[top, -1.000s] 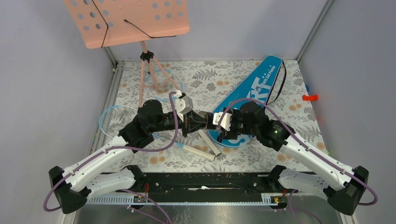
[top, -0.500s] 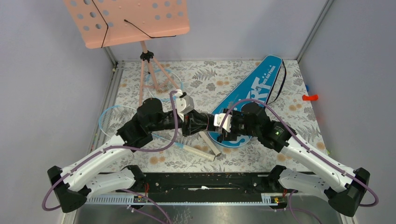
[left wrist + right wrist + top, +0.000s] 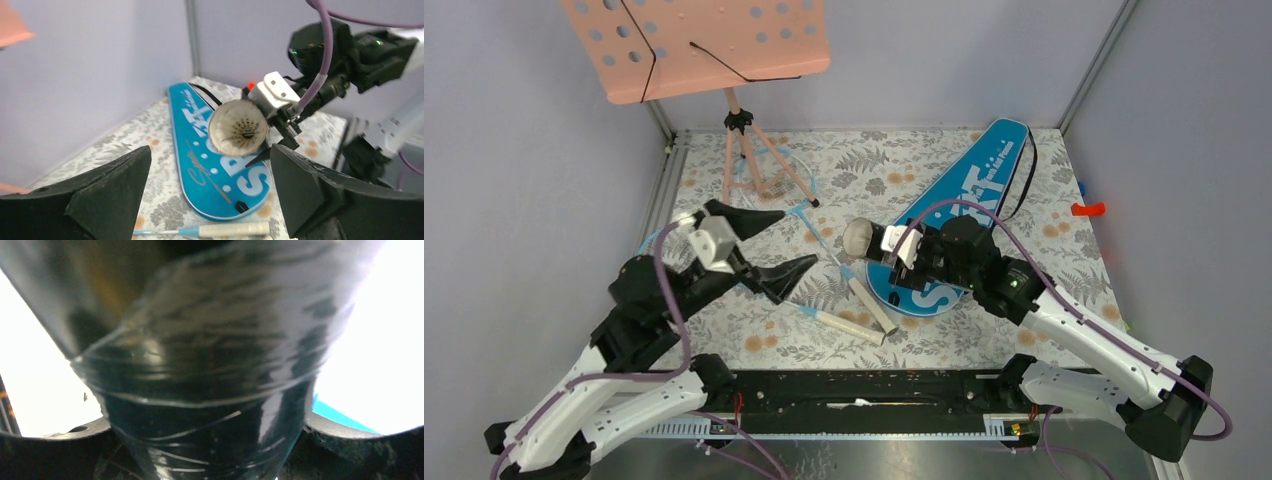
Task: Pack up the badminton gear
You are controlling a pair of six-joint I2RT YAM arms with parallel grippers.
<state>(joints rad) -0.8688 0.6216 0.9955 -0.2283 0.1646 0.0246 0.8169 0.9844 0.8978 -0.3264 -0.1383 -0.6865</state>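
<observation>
My right gripper [image 3: 906, 258] is shut on the dark tube [image 3: 874, 243], which it holds level above the wide end of the blue "SPORT" bag [image 3: 969, 190]. The tube's open end [image 3: 240, 127] faces left and shows white shuttlecock feathers inside. The tube [image 3: 210, 390] fills the right wrist view between the jaws of the right gripper [image 3: 210, 445]. My left gripper [image 3: 767, 248] hangs wide open and empty, left of the tube and apart from it; the left gripper [image 3: 210, 192] looks at the bag [image 3: 200, 150]. Two rackets lie on the mat, their cream handles [image 3: 852, 325] [image 3: 874, 306] side by side.
A pink perforated music stand [image 3: 694, 45] on a tripod [image 3: 744, 150] stands at the back left, over one racket head [image 3: 769, 170]. The other racket head [image 3: 659, 250] lies partly under my left arm. A small orange-red piece [image 3: 1086, 209] sits by the right wall.
My left gripper has opened wide and pulled back to the left, away from the tube's mouth, which now shows feathers inside. The right gripper still holds the tube in the same place.
</observation>
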